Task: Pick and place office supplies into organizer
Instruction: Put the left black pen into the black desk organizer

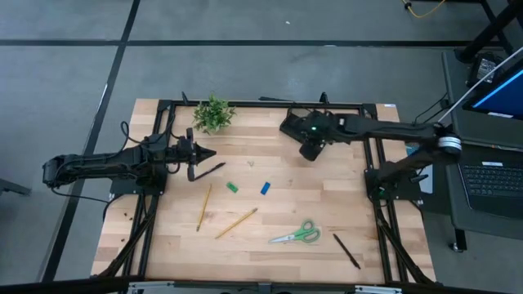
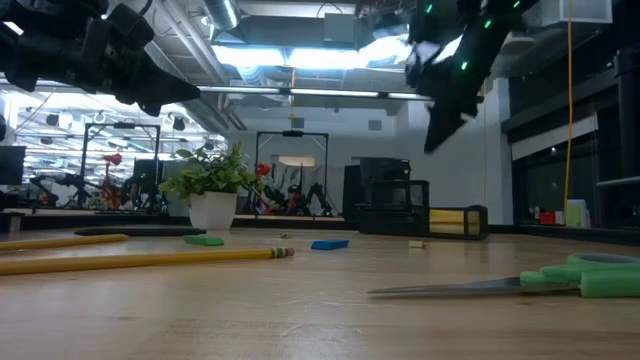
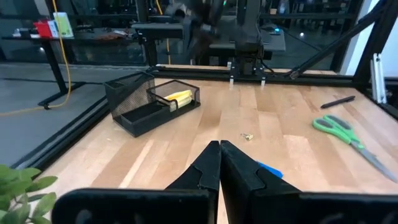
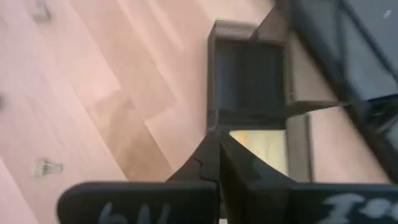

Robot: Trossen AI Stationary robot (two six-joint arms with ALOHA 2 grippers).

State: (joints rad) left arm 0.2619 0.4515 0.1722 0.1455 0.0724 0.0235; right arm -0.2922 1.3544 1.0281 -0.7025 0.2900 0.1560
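At the left of the overhead frame my left pincer [image 1: 200,153] hung above the surface [image 1: 270,245], shut tight on nothing, its arm stretched level from the left edge toward the middle, apparently waiting clear of the work. Just above it in the frame stood the potted plant [image 1: 213,114], no part of my job. Below and right of that pincer the supplies lay loose where I could reach them from above: a black pen [image 1: 209,171] close beneath its tips, two pencils [image 1: 203,207] angled in the lower middle, then the green eraser [image 1: 232,188] and the blue eraser [image 1: 265,188] side by side but apart. Further right the green-handled scissors [image 1: 299,234] lay flat, and a second black pen [image 1: 346,251] sat near the lower right. In the upper right my right pincer [image 4: 217,144] was also closed and empty, its arm reaching in from the right edge and bent down over the organizer [image 4: 249,74]; its wrist view looked straight into the tray, where the yellow sticky-note pad [image 4: 258,146] already lay. I judged most of the sorting undone.
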